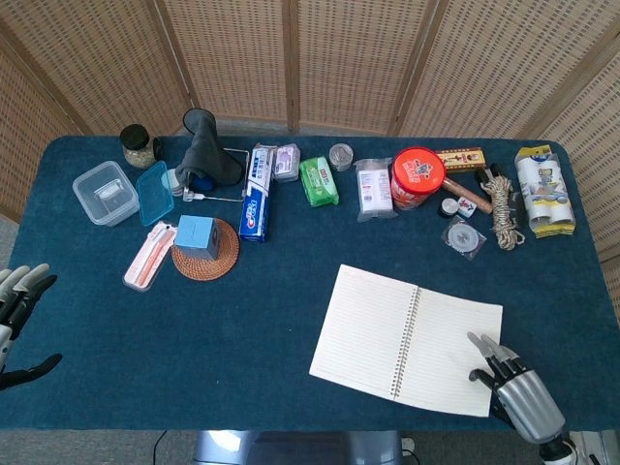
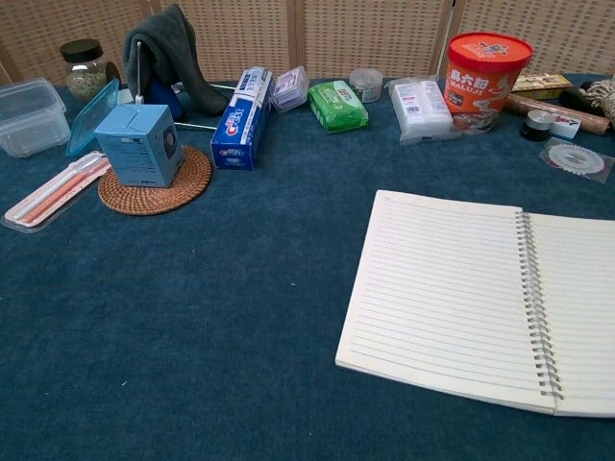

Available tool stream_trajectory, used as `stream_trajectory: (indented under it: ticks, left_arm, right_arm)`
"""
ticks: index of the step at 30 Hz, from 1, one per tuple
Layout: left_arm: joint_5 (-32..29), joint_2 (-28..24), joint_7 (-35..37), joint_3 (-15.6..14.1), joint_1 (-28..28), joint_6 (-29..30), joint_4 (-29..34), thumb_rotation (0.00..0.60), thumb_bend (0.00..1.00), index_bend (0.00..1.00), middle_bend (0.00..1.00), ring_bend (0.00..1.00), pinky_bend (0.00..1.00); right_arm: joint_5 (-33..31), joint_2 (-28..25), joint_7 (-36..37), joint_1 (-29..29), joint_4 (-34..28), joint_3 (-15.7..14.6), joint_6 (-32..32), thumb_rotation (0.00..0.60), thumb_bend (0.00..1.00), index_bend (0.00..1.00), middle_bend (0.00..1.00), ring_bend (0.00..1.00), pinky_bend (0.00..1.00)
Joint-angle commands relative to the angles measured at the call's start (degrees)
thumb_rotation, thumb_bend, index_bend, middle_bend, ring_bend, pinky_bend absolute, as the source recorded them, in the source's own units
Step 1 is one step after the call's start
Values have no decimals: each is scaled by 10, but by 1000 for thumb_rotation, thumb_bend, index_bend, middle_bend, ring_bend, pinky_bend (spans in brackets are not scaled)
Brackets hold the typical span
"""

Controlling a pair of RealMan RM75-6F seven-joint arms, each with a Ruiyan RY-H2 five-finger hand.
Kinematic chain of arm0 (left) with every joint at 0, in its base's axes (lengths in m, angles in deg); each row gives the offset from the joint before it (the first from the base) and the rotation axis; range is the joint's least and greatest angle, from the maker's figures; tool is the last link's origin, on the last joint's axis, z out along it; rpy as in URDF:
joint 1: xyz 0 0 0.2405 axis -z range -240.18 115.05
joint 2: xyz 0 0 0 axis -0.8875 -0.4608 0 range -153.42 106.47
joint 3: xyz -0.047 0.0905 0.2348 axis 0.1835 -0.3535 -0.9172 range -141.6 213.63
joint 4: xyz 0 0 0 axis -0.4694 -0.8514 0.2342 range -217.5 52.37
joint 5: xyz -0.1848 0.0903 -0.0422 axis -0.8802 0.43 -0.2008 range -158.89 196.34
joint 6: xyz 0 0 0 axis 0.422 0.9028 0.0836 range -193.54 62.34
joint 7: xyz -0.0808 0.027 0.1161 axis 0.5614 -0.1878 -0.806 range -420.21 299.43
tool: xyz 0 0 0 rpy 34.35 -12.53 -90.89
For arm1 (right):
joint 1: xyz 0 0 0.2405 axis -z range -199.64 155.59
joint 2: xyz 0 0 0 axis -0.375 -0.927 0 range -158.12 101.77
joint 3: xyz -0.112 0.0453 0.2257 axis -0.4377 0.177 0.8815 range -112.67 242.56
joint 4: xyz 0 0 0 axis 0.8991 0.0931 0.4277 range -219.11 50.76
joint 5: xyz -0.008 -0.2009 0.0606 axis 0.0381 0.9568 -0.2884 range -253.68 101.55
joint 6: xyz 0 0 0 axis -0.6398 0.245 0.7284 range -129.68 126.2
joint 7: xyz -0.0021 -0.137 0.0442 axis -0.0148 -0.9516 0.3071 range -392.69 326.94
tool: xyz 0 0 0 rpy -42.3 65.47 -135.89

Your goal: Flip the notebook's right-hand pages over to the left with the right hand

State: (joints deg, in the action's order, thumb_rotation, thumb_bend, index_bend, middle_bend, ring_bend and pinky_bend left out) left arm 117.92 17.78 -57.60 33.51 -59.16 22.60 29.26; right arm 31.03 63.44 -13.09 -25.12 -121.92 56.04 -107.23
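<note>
A spiral notebook [image 1: 405,339] [image 2: 452,298] lies open on the blue table, lined pages up, its wire spine [image 1: 404,342] running front to back. My right hand [image 1: 515,389] is moving low over the notebook's near right corner, its fingertips [image 1: 481,347] above the right-hand page. Whether they pinch a page cannot be told. The chest view shows the notebook but not this hand. My left hand [image 1: 17,312] hangs off the table's left edge, fingers apart, holding nothing.
Along the back stand a red tub [image 1: 418,177], white packet [image 1: 373,189], green pack [image 1: 319,181], toothpaste box [image 1: 255,192], grey cloth [image 1: 205,153], jar [image 1: 139,145] and plastic container [image 1: 105,193]. A blue box [image 1: 197,235] sits on a woven coaster. Rope [image 1: 502,212] lies at right.
</note>
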Motion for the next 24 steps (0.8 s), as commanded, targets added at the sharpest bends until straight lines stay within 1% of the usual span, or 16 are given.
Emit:
stream_trajectory:
  ticks: [1,3,5,6,7,8,9,10,11,12,17,21,24]
  left_arm:
    - [0,1,2,0,0,0,-2,600,26,0,0,0,46]
    - [-2,1,5,0,-1,1,-4,600,26,0,0,0,46]
    - [-4,1,8,1,-2,3,-6,600,26,0,0,0,46]
    - [-5,1,9,1,-2,3,-7,600,26,0,0,0,46]
    - [-7,1,12,1,-2,4,-9,600,26,0,0,0,46]
    - [-8,1,14,1,-3,5,-10,600,27,0,0,0,46]
    - [-8,1,16,1,-3,5,-11,600,27,0,0,0,46]
    - [-8,2,18,1,-3,5,-12,600,27,0,0,0,46]
    - [-8,2,19,1,-3,5,-13,600,27,0,0,0,46]
    - [-8,2,20,1,-3,5,-14,600,26,0,0,0,46]
    - [-7,2,26,2,-3,7,-17,600,27,0,0,0,46]
    - [-6,2,33,1,-5,11,-21,600,26,0,0,0,46]
    - [-7,2,37,1,-6,13,-23,600,26,0,0,0,46]
  right_arm:
    - [-4,-16,-24,-35,-38,21,17,600,520,612,60,92,266]
    - [-4,-24,-32,-50,-59,29,22,600,515,604,60,93,267]
    - [-1,-30,-43,-64,-81,35,26,600,505,561,61,95,269]
    - [0,-32,-47,-69,-88,36,28,600,491,483,57,96,270]
    - [2,-35,-55,-79,-106,40,35,600,461,367,48,96,270]
    - [0,-38,-62,-87,-122,44,44,600,437,277,39,94,269]
    - [-2,-42,-72,-93,-143,46,56,600,399,149,23,87,266]
    - [-3,-45,-80,-98,-159,48,64,600,366,62,9,78,260]
    - [-4,-47,-87,-102,-174,49,71,600,352,26,4,71,255]
    - [-6,-49,-97,-107,-192,51,80,600,333,2,0,64,249]
    - [-19,-53,-120,-122,-259,61,113,600,278,0,0,56,234]
    - [-40,-48,-135,-143,-319,83,147,600,249,0,0,39,227]
    - [-54,-43,-134,-152,-347,94,163,600,238,0,0,30,218]
